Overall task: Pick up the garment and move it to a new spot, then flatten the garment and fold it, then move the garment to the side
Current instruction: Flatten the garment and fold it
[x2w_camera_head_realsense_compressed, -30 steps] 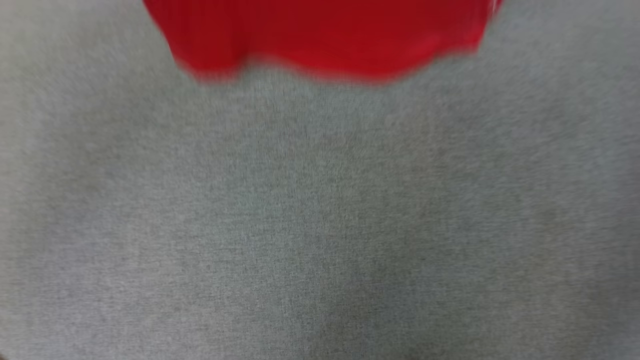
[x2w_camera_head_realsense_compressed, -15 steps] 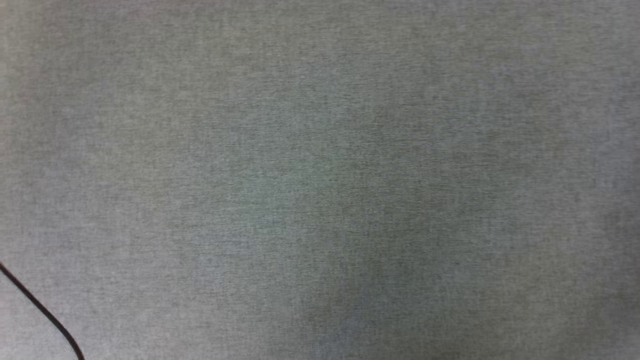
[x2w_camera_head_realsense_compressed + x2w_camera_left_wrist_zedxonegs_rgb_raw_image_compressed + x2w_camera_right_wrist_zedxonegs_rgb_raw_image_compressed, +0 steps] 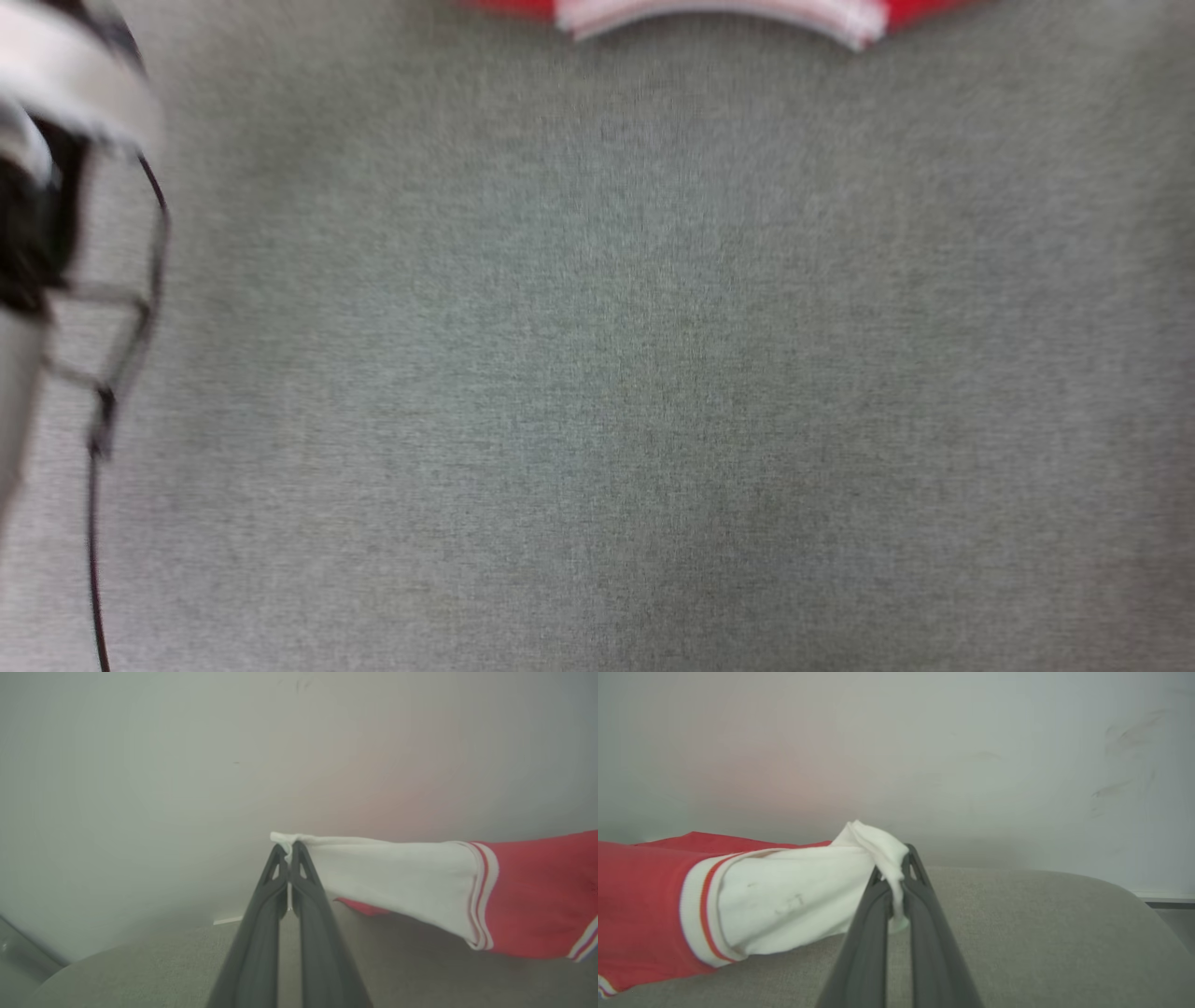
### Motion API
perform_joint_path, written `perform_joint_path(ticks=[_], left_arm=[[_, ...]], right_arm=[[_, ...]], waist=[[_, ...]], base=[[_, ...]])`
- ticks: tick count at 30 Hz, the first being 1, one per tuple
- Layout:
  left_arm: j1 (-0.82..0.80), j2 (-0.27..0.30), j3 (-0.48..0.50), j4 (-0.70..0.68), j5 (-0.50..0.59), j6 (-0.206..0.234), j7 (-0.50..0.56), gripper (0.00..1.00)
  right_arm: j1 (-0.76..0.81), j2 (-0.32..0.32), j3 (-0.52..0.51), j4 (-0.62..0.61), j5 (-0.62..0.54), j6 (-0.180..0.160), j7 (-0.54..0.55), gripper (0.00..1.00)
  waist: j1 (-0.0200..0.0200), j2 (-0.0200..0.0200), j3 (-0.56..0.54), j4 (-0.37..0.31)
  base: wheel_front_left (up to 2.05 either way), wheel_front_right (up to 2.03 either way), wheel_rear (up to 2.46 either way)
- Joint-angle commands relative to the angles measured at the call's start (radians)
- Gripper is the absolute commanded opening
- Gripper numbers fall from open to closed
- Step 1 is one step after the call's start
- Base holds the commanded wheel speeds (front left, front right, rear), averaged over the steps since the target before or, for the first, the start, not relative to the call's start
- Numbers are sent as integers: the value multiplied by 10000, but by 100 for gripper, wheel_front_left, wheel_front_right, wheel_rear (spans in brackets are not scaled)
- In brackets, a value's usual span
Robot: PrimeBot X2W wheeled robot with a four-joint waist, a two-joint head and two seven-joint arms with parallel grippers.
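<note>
The garment is a red jersey with white sleeves and red-white striped trim. In the left wrist view my left gripper is shut on the end of one white sleeve, which stretches away to the right above the grey surface. In the right wrist view my right gripper is shut on the bunched end of the other white sleeve of the garment, with the red body off to the left. The head view catches a strip of the garment's striped trim at the top edge. The lettering is hidden.
A grey fabric-covered table spreads across the head view. A blurred pale forearm with a dark cable sits at its left edge. A plain pale wall stands behind the table, whose rounded edge curves off to the right.
The head view has shifted between frames. The red hem at the top a second ago gave way to bare table, then to striped trim. A pale forearm has come in at the left.
</note>
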Motion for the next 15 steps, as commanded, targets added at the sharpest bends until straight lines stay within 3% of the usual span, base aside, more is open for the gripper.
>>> perform_joint_path(ticks=[1,5,15], left_arm=[[493,-6,31,-48,-146,129,-64,0],[2296,237,-169,-104,-256,381,-49,0],[6176,1229,-412,-515,-1322,488,1029,0]], right_arm=[[519,-78,63,-4,73,-10,110,0],[2162,-203,145,35,448,-10,505,0],[5476,-260,-401,-633,1462,-16,2026,0]], waist=[[-1,0,-598,12],[-1,0,-1521,28],[-1,0,-3195,-148]], base=[[0,0,0],[0,0,0],[0,0,0]])
